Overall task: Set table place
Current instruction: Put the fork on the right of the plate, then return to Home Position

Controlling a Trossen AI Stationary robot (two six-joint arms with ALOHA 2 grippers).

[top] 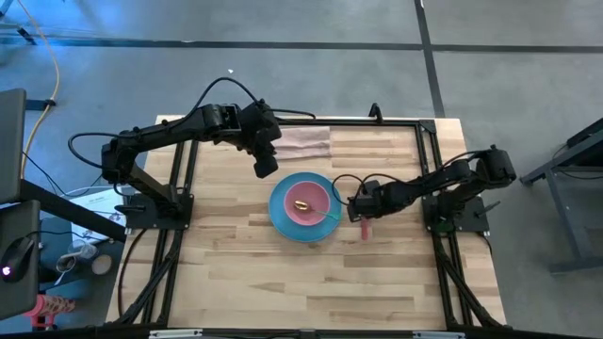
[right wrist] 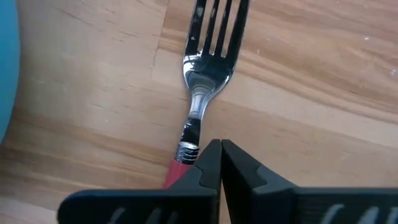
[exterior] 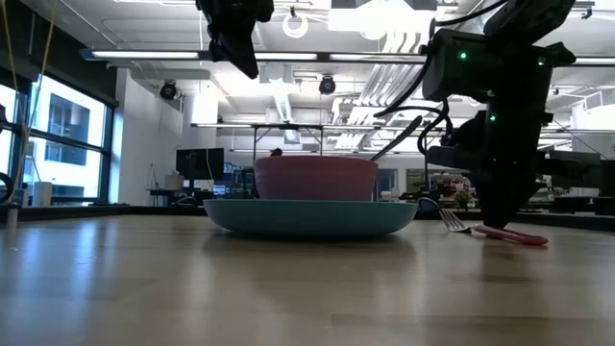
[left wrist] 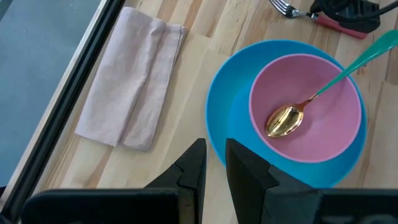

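A light-blue plate [top: 283, 218] lies at the table's middle, with a pink bowl [top: 309, 200] standing on it. A gold spoon with a green handle [left wrist: 311, 93] lies in the bowl, its handle leaning on the rim. A silver fork with a pink handle [right wrist: 202, 68] lies flat on the wood to the right of the plate. My right gripper [right wrist: 221, 152] is shut, low over the fork's handle. My left gripper [left wrist: 213, 152] hangs above the table beside the plate's far left edge, empty, with a narrow gap between its fingers. My right gripper's shut fingers come from above, slanting from the table's right, and stand over the pink handle [right wrist: 176, 171] where it meets the fork's metal neck. The finger hides that place, so I cannot tell whether it touches. The fork lies flat on the table [exterior: 480, 229].
A folded pinkish-beige cloth [top: 303, 143] lies flat at the table's far edge, behind the plate. The black rail frame [top: 429, 151] runs along the table's sides. Bare wood lies toward the near edge [top: 301, 292].
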